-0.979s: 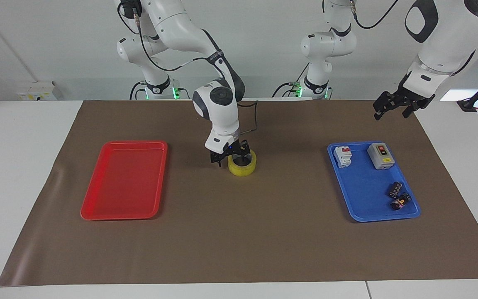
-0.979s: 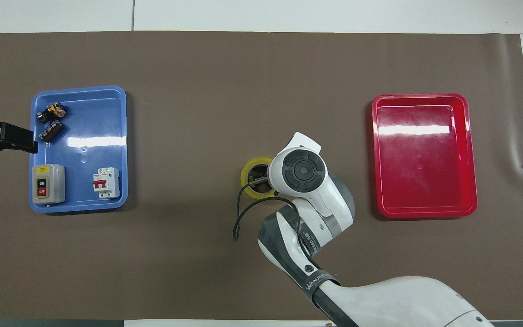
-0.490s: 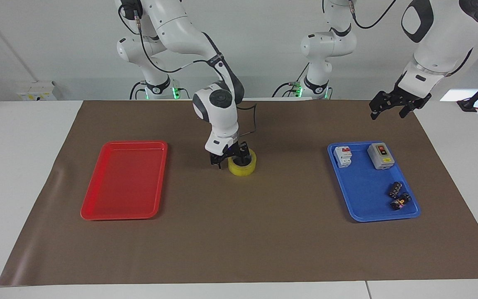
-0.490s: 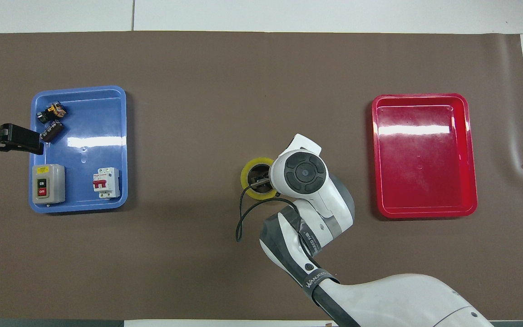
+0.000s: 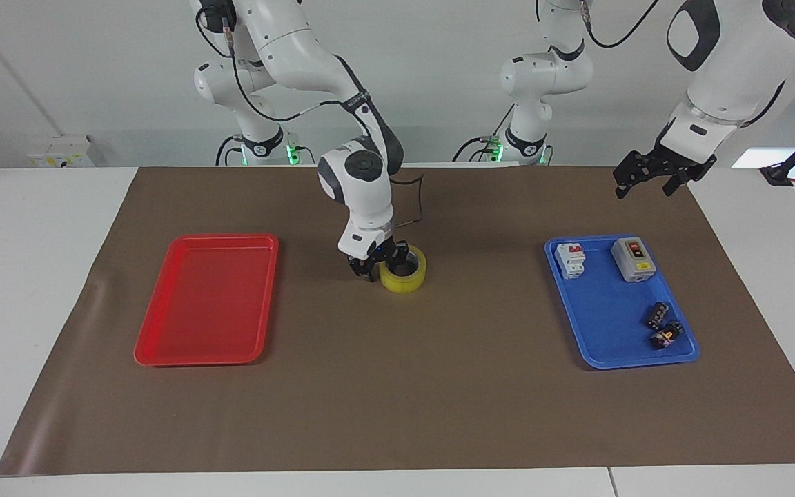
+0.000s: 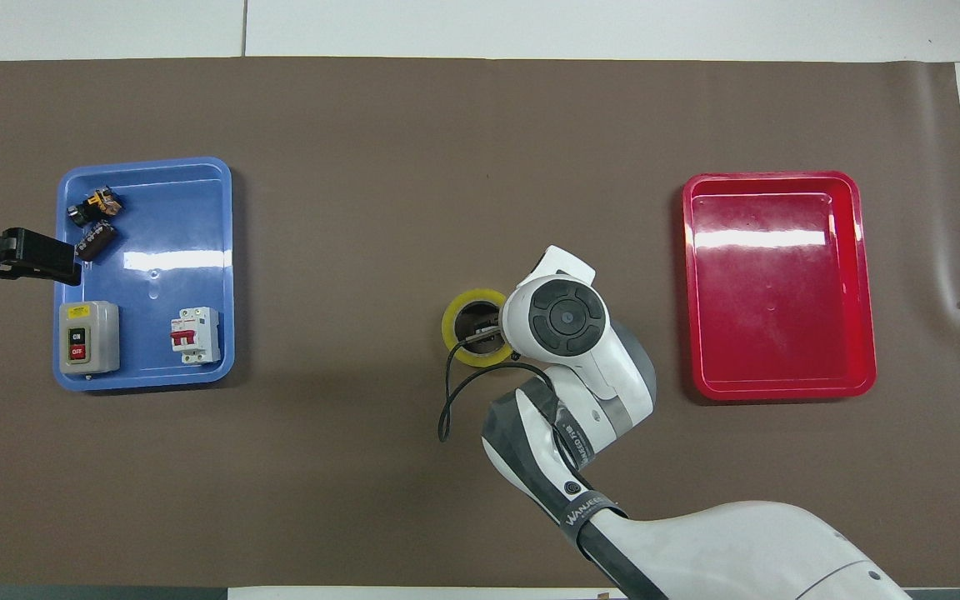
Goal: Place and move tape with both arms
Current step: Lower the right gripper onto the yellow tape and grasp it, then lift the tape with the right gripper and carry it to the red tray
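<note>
The tape (image 5: 403, 270) lies mid-surface (image 5: 397, 386), between two trays: an empty tray (image 5: 163, 345) toward the right arm's end, a parts tray (image 5: 601, 331) toward the left arm's. The right claw (image 5: 381, 266) straddles the tape's wall. The left claw (image 5: 646, 176) hangs over the surface beside the parts tray.

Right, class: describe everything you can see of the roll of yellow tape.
The tape is a ring of translucent yellow packing tape with a pale inner core, lying flat on the brown mat between the red tray and the blue tray, hole facing up. The right gripper is down at it, one finger inside the hole and the other outside the wall on the red tray's side. Nothing else touches it.
</note>
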### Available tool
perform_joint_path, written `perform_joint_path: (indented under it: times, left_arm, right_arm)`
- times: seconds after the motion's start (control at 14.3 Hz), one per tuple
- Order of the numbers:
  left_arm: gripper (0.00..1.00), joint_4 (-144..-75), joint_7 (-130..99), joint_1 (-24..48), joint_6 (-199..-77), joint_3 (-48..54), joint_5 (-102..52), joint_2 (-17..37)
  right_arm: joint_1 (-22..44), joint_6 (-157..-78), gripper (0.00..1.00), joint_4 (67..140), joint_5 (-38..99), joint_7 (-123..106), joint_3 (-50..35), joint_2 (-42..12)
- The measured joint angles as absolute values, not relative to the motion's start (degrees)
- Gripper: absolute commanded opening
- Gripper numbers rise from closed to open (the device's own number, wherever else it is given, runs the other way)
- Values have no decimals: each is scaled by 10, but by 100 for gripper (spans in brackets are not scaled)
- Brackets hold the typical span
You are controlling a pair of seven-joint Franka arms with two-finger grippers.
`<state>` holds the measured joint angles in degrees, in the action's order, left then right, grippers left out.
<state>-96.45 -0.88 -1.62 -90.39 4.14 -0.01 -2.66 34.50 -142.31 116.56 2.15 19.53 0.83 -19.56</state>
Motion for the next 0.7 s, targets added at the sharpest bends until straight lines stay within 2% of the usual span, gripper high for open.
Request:
perform_joint_path:
  times: [0.35, 0.49, 0.7]
  left_arm:
    - [100, -965, -9, -16, -903, 41, 0, -28]
    - [100, -965, -9, -16, -903, 41, 0, -28]
    - [100, -965, -9, -16, -903, 42, 0, -28]
  right_arm:
    - [341, -1396, 0, 1153, 23, 195, 8, -194]
    - [332, -1345, 0, 1116, 28, 196, 9, -193]
    - [283, -1247, 0, 1035, 31, 195, 10, -187]
